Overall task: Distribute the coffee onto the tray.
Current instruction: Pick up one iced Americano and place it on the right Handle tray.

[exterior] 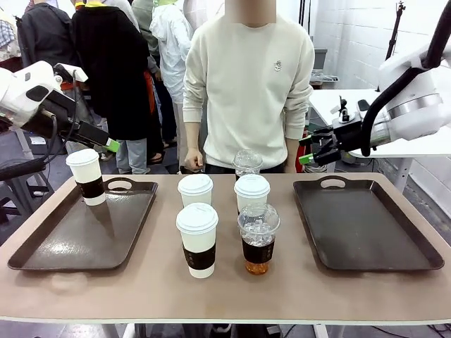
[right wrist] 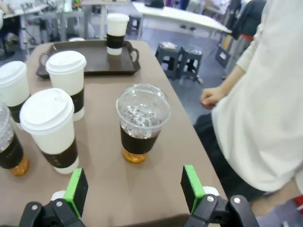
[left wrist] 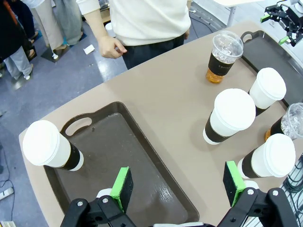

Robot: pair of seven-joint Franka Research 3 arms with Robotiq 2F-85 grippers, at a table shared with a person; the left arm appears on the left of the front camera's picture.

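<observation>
One sleeved white paper cup (exterior: 87, 176) stands in the far left corner of the left brown tray (exterior: 84, 232). Three more white cups (exterior: 195, 190) (exterior: 251, 191) (exterior: 198, 239) cluster mid-table. One iced coffee (exterior: 258, 238) stands at the front, another (exterior: 247, 163) at the far edge. My left gripper (exterior: 113, 146) hangs open above that tray's far left corner; its wrist view has the tray cup (left wrist: 47, 145) to the left of the open gripper (left wrist: 177, 184). My right gripper (exterior: 304, 150) is open, raised beyond the right tray (exterior: 366, 225); its wrist view faces the far iced coffee (right wrist: 141, 120).
A person in a cream sweater stands at the far side, one hand (exterior: 192, 160) hanging near the table edge. The right tray holds nothing. Bare tabletop (exterior: 225, 296) runs along the front edge. People stand behind at the back left.
</observation>
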